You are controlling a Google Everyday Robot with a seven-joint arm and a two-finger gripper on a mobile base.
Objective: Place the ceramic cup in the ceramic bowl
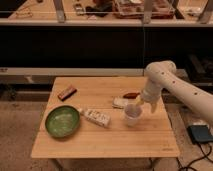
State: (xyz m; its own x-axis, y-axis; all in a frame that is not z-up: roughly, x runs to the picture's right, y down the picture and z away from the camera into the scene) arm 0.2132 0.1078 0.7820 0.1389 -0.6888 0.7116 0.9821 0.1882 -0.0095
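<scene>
- Gripper point(141, 103) is at the right side of the table point(100, 147), low over the far-right rim of the cup point(132, 115). I cannot tell whether it touches the rim or hangs just above it.
- Gripper state: it is open, not clamped on the cup, but I cannot tell how wide.
- Cup stands upright on the wood, right of centre, mouth up. As far as I see, it is not lifted.
- Bowl point(62, 121) sits at the left side of the table, well apart from the cup, with nothing in it.
- Between them lies 1 white patterned packet point(97, 117), flat and slanted, roughly on the line from cup to bowl.
- Just behind the cup there is a pale packet point(120, 102) with a reddish-brown item point(131, 95) beside it.
- 1 brown bar point(66, 92) lies near the far-left edge.
- Progress, my judgement: early, at the reach or grasp step. Nothing of the placing is done.
- Left to do: get a sure hold, lift, carry left above the patterned packet, lower into the bowl, let go.
- Writing: none readable. The patterned packet shows dark marks but no legible words. The bar shows no brand. Cup and bowl carry no lettering.
</scene>
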